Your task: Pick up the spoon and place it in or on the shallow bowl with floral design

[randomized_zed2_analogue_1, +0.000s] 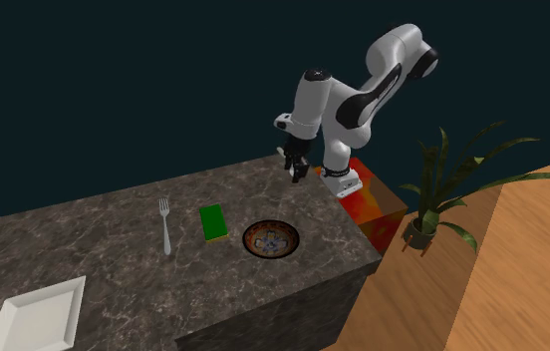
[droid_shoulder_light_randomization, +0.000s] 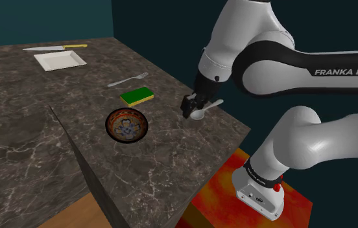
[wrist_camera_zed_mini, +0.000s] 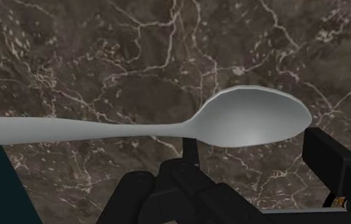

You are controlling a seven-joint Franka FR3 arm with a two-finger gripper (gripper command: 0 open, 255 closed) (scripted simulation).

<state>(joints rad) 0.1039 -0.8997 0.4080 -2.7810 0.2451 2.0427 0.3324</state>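
A grey spoon (droid_shoulder_light_randomization: 205,111) lies at the counter's edge on the shoulder view's right, its handle tip reaching the edge. My black gripper (droid_shoulder_light_randomization: 190,105) is down at the spoon's round end. In the wrist view the spoon (wrist_camera_zed_mini: 136,129) stretches across in front of the gripper (wrist_camera_zed_mini: 252,137), and its round end fills the gap between the two fingers (wrist_camera_zed_mini: 330,159), which clasp it at neck and tip. I cannot tell whether it is off the marble. The shallow bowl (droid_shoulder_light_randomization: 126,124) with a floral pattern sits on the counter to the shoulder view's left of the gripper, also seen as the bowl (randomized_zed2_analogue_1: 270,238).
A green and yellow sponge (droid_shoulder_light_randomization: 137,96) lies just behind the bowl, with a fork (droid_shoulder_light_randomization: 127,81) beyond it. A white square plate (droid_shoulder_light_randomization: 59,60) and a knife (droid_shoulder_light_randomization: 54,48) sit at the far end. The counter drops off beside the spoon. A potted plant (randomized_zed2_analogue_1: 432,199) stands on the floor.
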